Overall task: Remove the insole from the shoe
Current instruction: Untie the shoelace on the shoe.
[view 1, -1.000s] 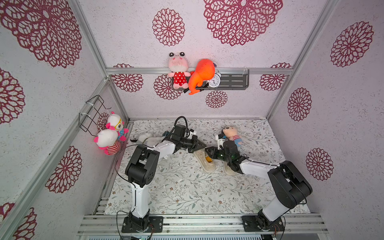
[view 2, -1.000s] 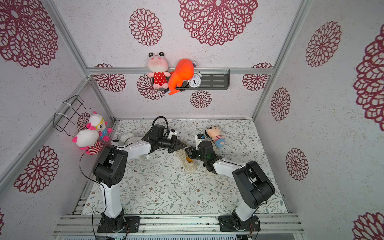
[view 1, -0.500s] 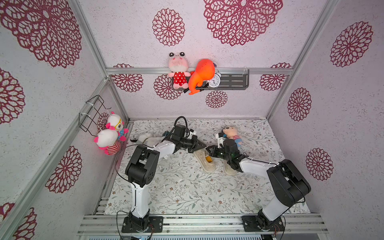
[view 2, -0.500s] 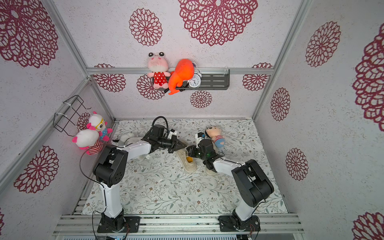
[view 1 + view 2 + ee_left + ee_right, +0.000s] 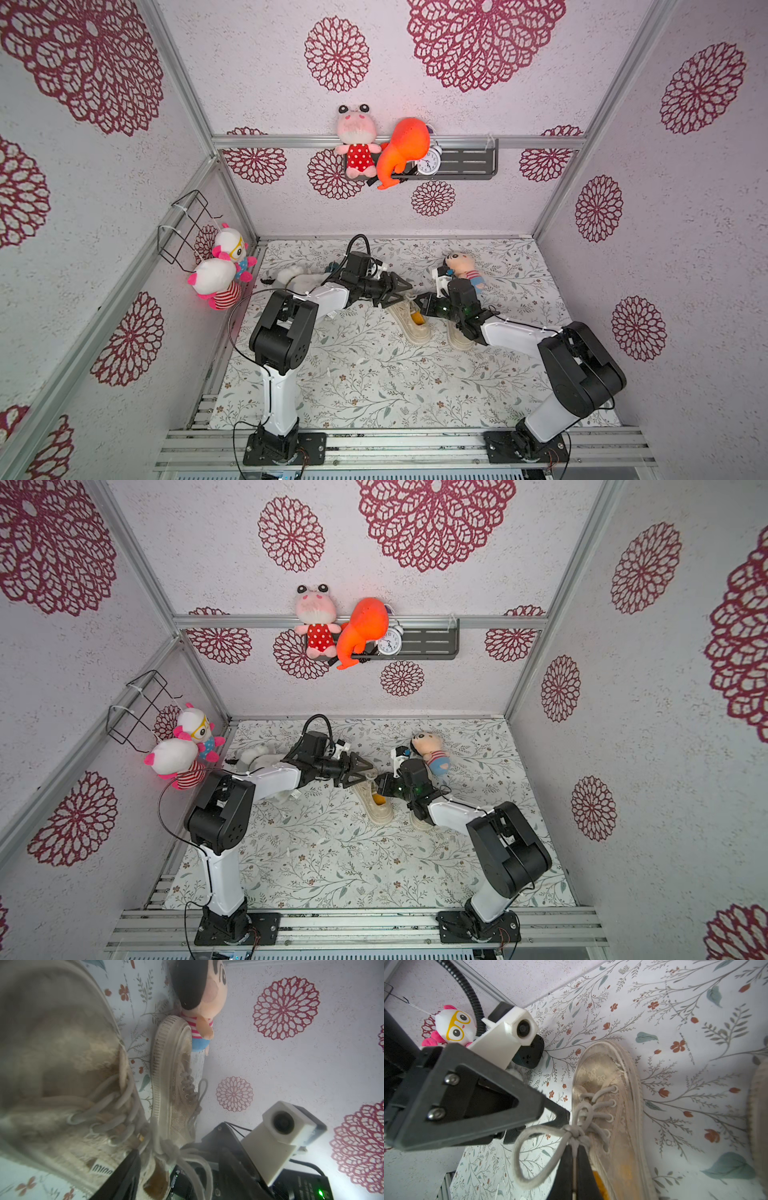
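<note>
Right hand point(image 5: 574, 1147) pinches the lace point(image 5: 542, 1132) of the shoe point(image 5: 616, 1126). Left hand point(image 5: 404, 294) gapes open just beside that shoe

Left arm point(image 5: 328, 297) and right arm point(image 5: 511, 334): white shell links between boxy black joint housings point(image 5: 282, 332), each on a black base plate point(image 5: 286, 449). Thin black wires point(image 5: 232, 316) loop alongside. Left gripper point(image 5: 405, 293): black triangular finger point(image 5: 467, 1105) with two silver screws point(image 5: 452, 1078), white camera block point(image 5: 508, 1030), ribbed black cable point(image 5: 467, 987). Green light point(image 5: 320, 1192) on the right arm's black wrist housing.
</note>
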`<move>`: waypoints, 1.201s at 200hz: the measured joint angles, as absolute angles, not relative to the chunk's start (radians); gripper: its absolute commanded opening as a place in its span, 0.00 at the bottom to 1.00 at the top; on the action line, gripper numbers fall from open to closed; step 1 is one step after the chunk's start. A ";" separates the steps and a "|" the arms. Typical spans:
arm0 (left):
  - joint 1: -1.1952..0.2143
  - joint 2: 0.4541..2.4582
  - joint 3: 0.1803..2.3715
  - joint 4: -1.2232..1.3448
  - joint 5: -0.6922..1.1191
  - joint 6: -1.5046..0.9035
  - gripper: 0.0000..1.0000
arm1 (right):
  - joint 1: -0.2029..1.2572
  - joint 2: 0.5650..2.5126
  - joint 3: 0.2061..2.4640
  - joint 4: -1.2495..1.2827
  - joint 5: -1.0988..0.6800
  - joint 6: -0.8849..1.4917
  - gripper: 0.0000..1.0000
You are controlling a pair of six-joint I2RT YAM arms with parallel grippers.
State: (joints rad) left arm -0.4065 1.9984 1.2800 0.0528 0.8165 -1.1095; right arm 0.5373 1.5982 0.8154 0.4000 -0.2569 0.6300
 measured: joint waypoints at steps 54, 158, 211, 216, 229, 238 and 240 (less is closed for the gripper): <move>-0.413 1.942 1.343 -0.126 0.559 -0.985 0.57 | 0.537 1.487 0.813 0.291 -0.242 0.567 0.00; -0.448 2.096 1.457 -0.345 0.363 -0.874 0.46 | 0.569 1.375 1.006 0.039 -0.184 0.405 0.00; -0.453 2.096 1.460 -0.351 0.339 -0.863 0.46 | 0.598 1.392 1.066 0.029 -0.175 0.362 0.00; -0.454 2.096 1.460 -0.351 0.335 -0.863 0.46 | 0.601 1.400 1.070 0.026 -0.175 0.358 0.00; -0.454 2.088 1.454 -0.348 0.313 -0.864 0.48 | 0.612 1.427 1.083 0.017 -0.176 0.347 0.00; -0.454 2.071 1.438 -0.341 0.284 -0.867 0.48 | 0.624 1.450 1.095 0.012 -0.178 0.336 0.00; -0.454 2.065 1.432 -0.340 0.278 -0.868 0.47 | 0.628 1.456 1.099 0.009 -0.178 0.332 0.00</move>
State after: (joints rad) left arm -0.4538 2.0655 1.4319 -0.3405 0.2783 -0.8680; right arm 0.6277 1.4555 1.0988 0.0086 -0.1783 0.3317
